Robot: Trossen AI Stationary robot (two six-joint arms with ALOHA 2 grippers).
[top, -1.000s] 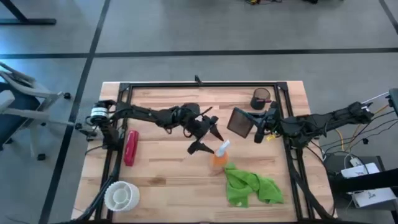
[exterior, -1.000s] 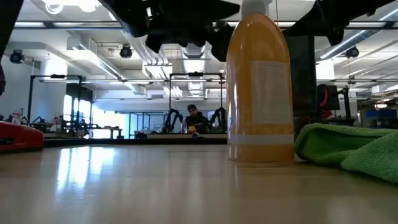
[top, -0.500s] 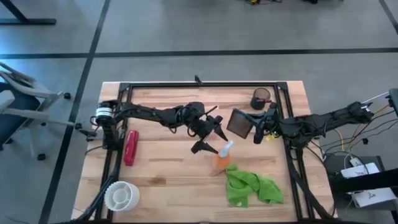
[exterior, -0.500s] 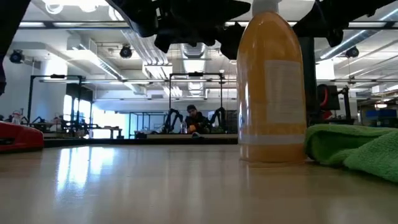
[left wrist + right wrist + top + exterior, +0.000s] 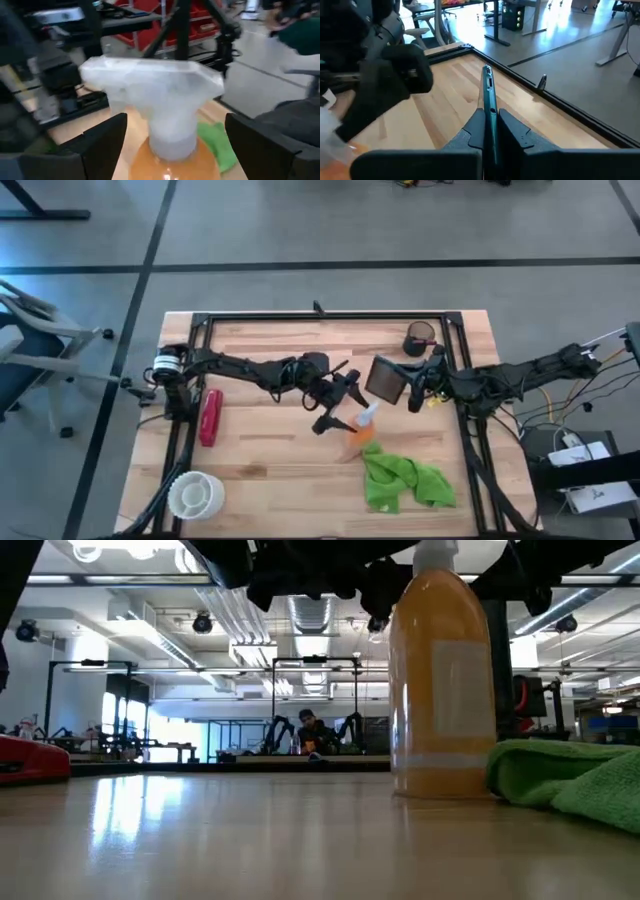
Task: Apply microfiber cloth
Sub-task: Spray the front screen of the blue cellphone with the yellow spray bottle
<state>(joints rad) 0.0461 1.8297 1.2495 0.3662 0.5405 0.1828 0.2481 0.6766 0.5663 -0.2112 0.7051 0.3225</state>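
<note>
While the right gripper (image 5: 490, 135) pinches the dark tablet (image 5: 386, 378) upright, presenting its face for wiping, the left gripper (image 5: 342, 408), fingers wide, straddles the orange spray bottle (image 5: 361, 425); the lime-green microfiber cloth (image 5: 403, 479) lies unheld on the table (image 5: 260, 450), touching the bottle.

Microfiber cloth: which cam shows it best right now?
High view: the whole microfiber cloth lies crumpled beside the spray bottle. Low view catches only its edge at the picture's right; left wrist view a blurred corner behind the bottle; right wrist view none.
</note>
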